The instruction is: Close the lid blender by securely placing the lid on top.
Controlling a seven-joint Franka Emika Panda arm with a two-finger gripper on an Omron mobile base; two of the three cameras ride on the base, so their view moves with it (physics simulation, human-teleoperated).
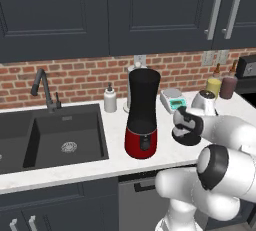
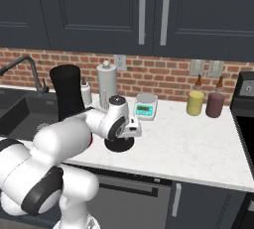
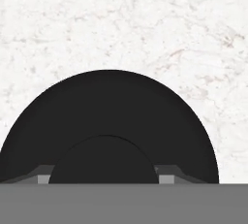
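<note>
Left base view: the pincer (image 1: 186, 134) is clenched on the lid (image 1: 187, 139), which lies on the bench (image 1: 160, 156) right of the blender (image 1: 142, 115). Right base view: the jar stands uncovered (contents hidden). Hand view: the lid (image 3: 109, 121) rests on marble; the next move likely calls for lifting it onto the jar.

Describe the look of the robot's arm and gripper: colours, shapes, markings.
The arm is built of glossy white, rounded, tube-like segments with dark grey to black rings and caps at the joints. The links are thick and bulbous near the base and slimmer toward the wrist. The gripper has a white body with dark parts; its finger tips are small and dark grey. No cables or markings show.
</note>
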